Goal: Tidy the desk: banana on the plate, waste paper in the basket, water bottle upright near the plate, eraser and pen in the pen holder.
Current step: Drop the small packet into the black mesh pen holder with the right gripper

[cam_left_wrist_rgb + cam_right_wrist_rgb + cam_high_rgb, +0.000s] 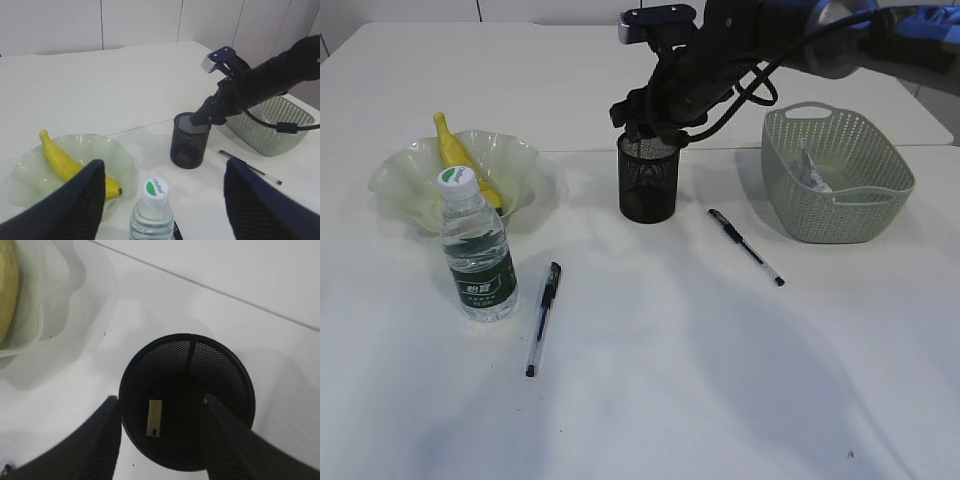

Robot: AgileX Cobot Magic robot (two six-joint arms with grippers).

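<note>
The yellow banana [460, 158] lies on the pale green wavy plate [395, 180]. The water bottle [477, 250] stands upright in front of the plate, below my open, empty left gripper [160, 200]. The black mesh pen holder [647, 180] stands mid-table with the pale eraser [154, 417] lying on its bottom. My right gripper [160, 432] is open and empty right above the holder's mouth. One black pen [543, 317] lies right of the bottle. A second pen [746, 246] lies between holder and basket. Crumpled waste paper [812, 170] sits in the grey-green basket [835, 215].
A seam between two tabletops runs behind the holder and basket. The right arm's cables hang to the right of the holder. The pen near the bottle lies a short way from the bottle's base.
</note>
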